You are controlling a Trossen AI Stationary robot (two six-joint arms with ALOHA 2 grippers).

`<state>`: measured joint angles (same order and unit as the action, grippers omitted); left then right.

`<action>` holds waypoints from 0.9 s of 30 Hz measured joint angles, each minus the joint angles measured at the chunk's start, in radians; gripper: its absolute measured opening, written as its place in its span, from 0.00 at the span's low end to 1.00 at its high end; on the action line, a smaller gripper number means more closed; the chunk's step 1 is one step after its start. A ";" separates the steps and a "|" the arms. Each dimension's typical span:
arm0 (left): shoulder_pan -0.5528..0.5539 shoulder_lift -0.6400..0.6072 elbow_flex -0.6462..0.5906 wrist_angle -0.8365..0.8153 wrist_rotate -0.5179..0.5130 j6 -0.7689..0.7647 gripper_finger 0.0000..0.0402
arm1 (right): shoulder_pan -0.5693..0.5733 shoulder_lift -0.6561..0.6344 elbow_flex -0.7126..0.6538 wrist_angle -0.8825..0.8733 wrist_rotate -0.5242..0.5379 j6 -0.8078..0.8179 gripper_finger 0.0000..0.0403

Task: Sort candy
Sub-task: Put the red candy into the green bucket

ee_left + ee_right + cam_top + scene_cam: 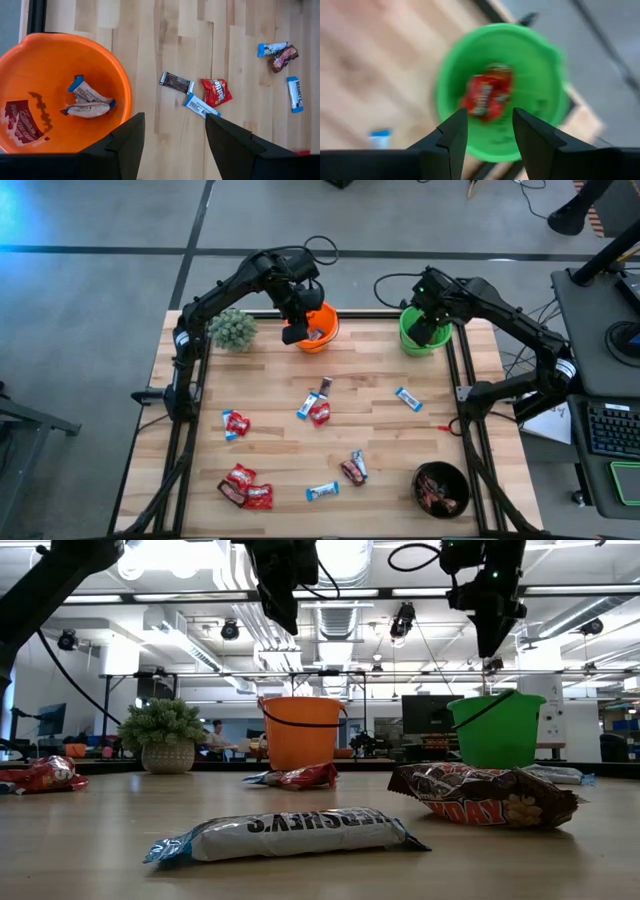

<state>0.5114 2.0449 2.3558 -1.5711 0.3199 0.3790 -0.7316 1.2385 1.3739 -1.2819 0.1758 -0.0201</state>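
Observation:
Candy lies scattered on the wooden table: red packets (236, 423) (320, 412), blue-and-white bars (408, 399) (322, 492), and a dark brown bar (325, 385). My left gripper (300, 330) hangs open above the near rim of the orange bucket (320, 328). That bucket holds two blue-and-white bars (87, 102). My right gripper (430, 328) is open above the green bucket (422, 335). A red packet (487, 97) shows inside that bucket, between and below the fingers, with nothing held between them.
A small green bushy plant (232, 328) stands at the far left of the table, beside the orange bucket. A black bowl (441, 488) with dark bars sits at the near right corner. Most loose candy lies in the table's middle and near left.

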 joint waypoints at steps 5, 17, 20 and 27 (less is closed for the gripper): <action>-0.003 -0.016 0.000 0.000 0.001 -0.020 0.48 | 0.000 0.000 0.000 0.004 -0.177 0.051 0.34; -0.049 -0.141 -0.066 0.000 0.020 -0.163 0.48 | 0.000 0.000 0.000 0.047 -0.229 0.063 0.33; -0.065 -0.209 -0.116 0.000 0.020 -0.200 0.48 | 0.000 0.000 0.000 0.079 -0.229 0.061 0.32; -0.072 -0.359 -0.289 0.001 -0.007 -0.319 0.48 | 0.000 0.000 0.000 0.119 -0.229 0.061 0.32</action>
<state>0.4393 1.6861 2.0670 -1.5703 0.3133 0.0595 -0.7311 1.2381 1.3743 -1.1628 -0.0532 0.0404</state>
